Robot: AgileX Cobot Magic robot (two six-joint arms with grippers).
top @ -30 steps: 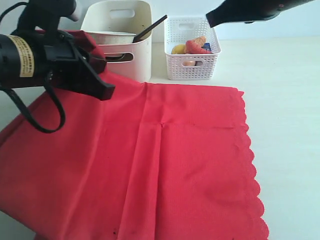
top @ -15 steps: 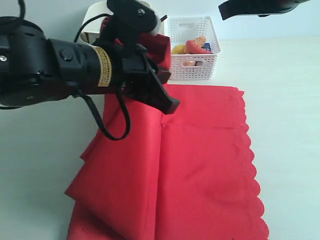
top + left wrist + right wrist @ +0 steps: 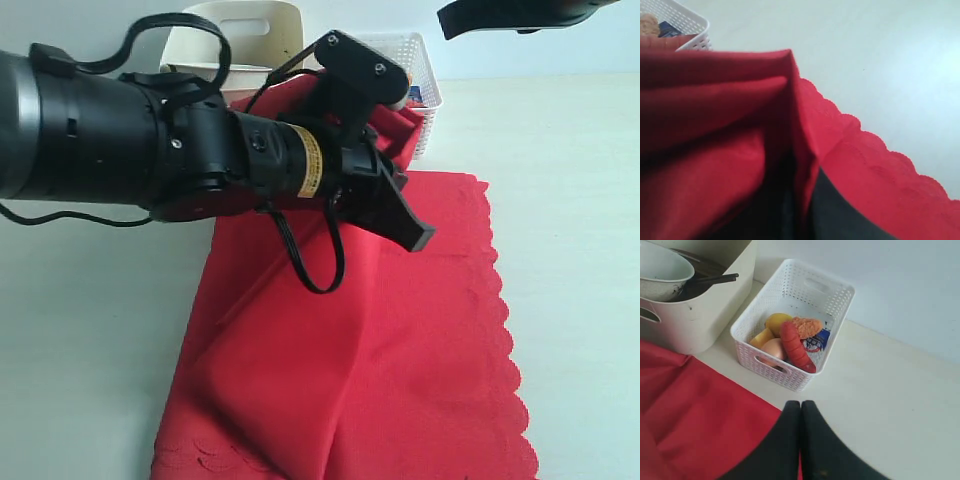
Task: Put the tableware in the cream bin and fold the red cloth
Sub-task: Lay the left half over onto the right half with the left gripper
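Note:
The red cloth [image 3: 420, 350] lies on the table with its left part lifted and carried over the rest. My left gripper [image 3: 405, 220] is shut on a bunched edge of it, high above the cloth's middle; in the left wrist view the red cloth [image 3: 705, 110] fills the left and lower part of the frame and is pinched in the left gripper [image 3: 802, 210]. The cream bin [image 3: 705, 315] stands at the back with a pale bowl [image 3: 662, 270] and dark chopsticks [image 3: 715, 279] inside. My right gripper [image 3: 801, 407] hangs shut and empty above the cloth's far right corner, seen at the top of the exterior view [image 3: 470, 20].
A white lattice basket [image 3: 790, 375] next to the cream bin holds a sausage [image 3: 795, 347], a lemon [image 3: 777, 320] and an egg [image 3: 772, 347]. My left arm [image 3: 120, 150] hides much of the bin [image 3: 250, 20] and basket [image 3: 425, 70]. Bare tabletop lies to the cloth's right.
My left arm has swept to the right with the cloth's left edge, laying that part over the middle. The right gripper has stayed put.

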